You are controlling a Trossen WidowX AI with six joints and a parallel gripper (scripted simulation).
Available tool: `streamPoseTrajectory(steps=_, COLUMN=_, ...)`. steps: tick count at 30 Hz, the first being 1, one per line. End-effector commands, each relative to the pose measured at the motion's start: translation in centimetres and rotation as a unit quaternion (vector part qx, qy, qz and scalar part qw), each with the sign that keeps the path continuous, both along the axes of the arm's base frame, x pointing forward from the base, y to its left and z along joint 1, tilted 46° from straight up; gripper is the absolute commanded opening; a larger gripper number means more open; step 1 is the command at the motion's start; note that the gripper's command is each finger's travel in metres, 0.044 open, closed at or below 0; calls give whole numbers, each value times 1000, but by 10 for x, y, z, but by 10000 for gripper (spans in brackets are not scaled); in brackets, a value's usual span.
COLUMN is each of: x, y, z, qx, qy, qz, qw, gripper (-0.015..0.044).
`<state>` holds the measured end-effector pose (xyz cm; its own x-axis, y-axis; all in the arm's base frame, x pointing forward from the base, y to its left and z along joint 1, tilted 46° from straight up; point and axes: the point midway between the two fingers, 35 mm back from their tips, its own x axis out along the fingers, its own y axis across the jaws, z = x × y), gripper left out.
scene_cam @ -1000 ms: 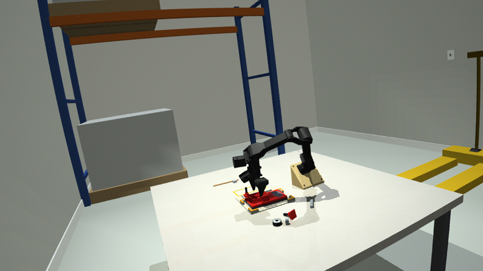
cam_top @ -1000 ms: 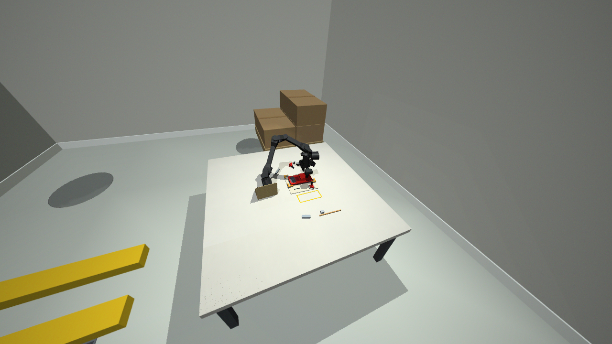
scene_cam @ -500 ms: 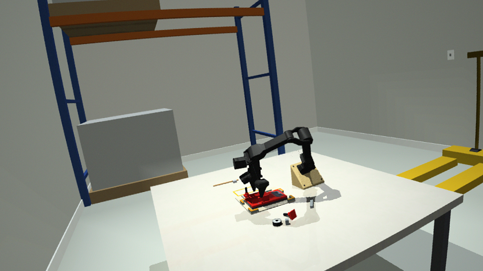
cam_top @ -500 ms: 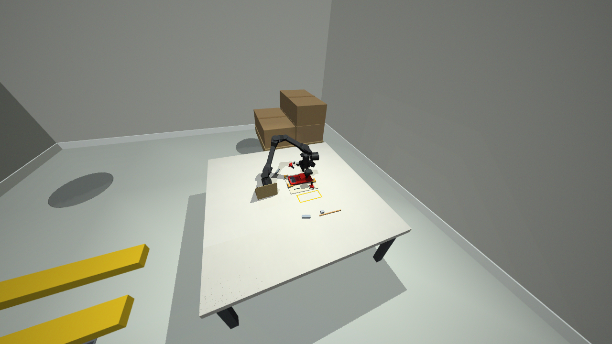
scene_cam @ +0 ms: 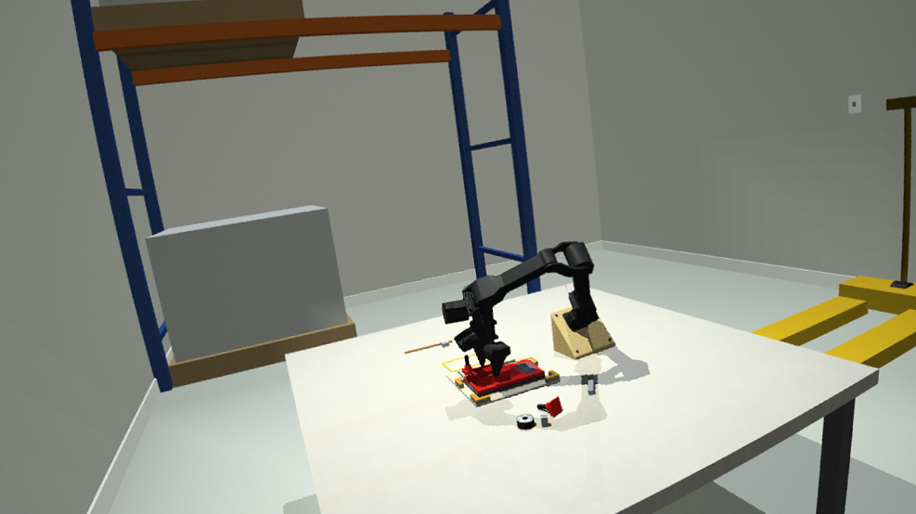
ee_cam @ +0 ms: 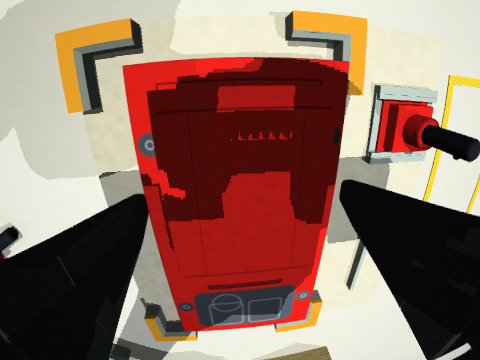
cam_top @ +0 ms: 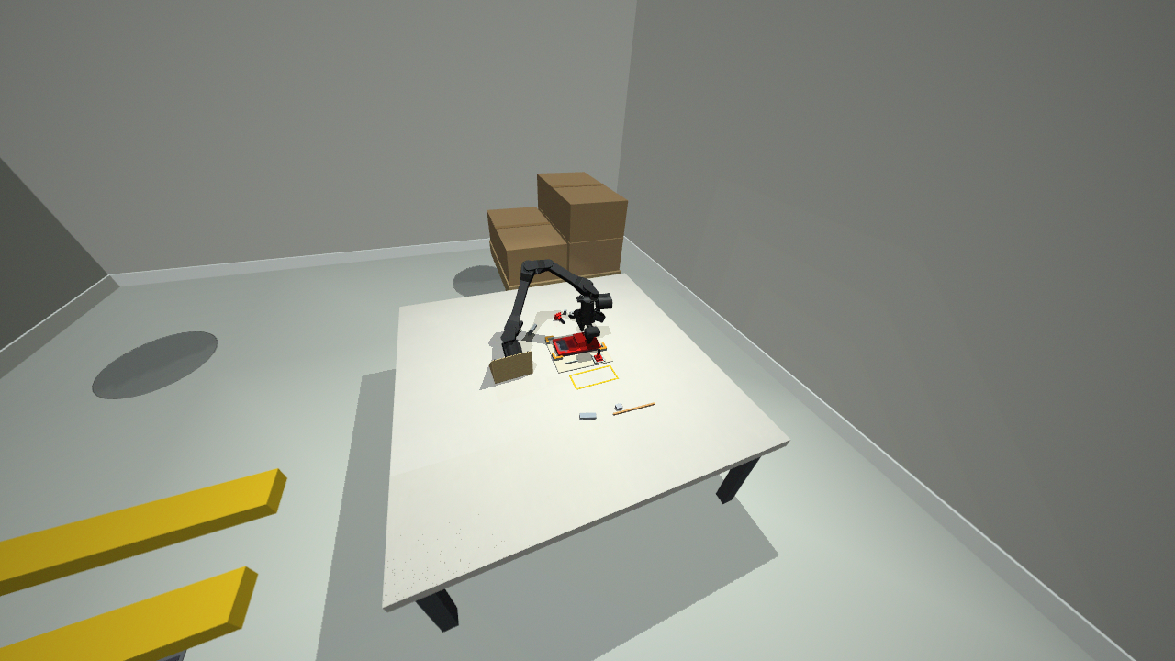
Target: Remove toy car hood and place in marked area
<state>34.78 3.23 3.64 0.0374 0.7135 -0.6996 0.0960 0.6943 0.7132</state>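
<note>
The red toy car [cam_top: 563, 348] [scene_cam: 526, 380] [ee_cam: 134, 82] sits on a cream board between orange corner brackets. Its hood [ee_cam: 257, 215] shows in the wrist view as a flat red panel with thin seam lines, in place on the car and partly in shadow. My gripper [scene_cam: 490, 370] [ee_cam: 247, 196] is open and empty. It points down over the car, with one finger beyond each long side in the wrist view; its exact height is hard to tell. The marked area [cam_top: 597, 384] [ee_cam: 446, 100] is a yellow outline on the table beside the board, with nothing inside it.
A red block [cam_top: 598, 358] [ee_cam: 395, 127] with an upright black peg stands between car and outline. A red part [cam_top: 557, 315] [scene_cam: 554, 407] and a black wheel [scene_cam: 525, 421] lie on the table, off the board. A stick [cam_top: 634, 408] and a grey block [cam_top: 587, 416] lie beyond the outline.
</note>
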Motion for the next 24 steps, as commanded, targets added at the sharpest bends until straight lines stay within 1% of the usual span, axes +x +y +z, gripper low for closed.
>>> streamPoseTrajectory(steps=1, x=-2, y=2, z=-2, qx=4, qy=4, qz=-2, qw=1000, gripper=440)
streamPoseTrajectory(steps=18, x=-1, y=8, z=-8, qx=4, qy=4, qz=-2, qw=1000, gripper=440)
streamPoseTrajectory(steps=22, x=0, y=7, z=-6, qx=0, qy=0, qz=0, qw=1000, gripper=335)
streamPoseTrajectory(steps=24, x=0, y=7, z=-6, qx=0, qy=0, qz=0, qw=1000, gripper=322)
